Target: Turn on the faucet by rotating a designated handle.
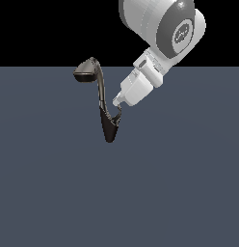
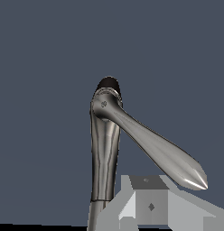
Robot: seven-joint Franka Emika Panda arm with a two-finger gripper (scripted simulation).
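The faucet (image 1: 100, 94) stands in the middle of the exterior view: a dark pointed base (image 1: 110, 131), a tall curved neck and a wide bell-shaped head (image 1: 86, 72) toward that view's left. The handle (image 1: 117, 115), a short curved silver lever, branches off the base on the exterior view's right. My gripper (image 1: 117, 102) comes down from the upper right, its tips touching or just above the handle's end. In the wrist view the handle (image 2: 154, 149) runs out to a pointed tip, close to my gripper (image 2: 148, 198). Its fingers show as one block with no gap and hold nothing.
A flat blue-grey floor (image 1: 179, 193) lies all around the faucet. My white arm (image 1: 162, 26) fills the upper right of the exterior view, above and beside the faucet neck (image 2: 105, 167).
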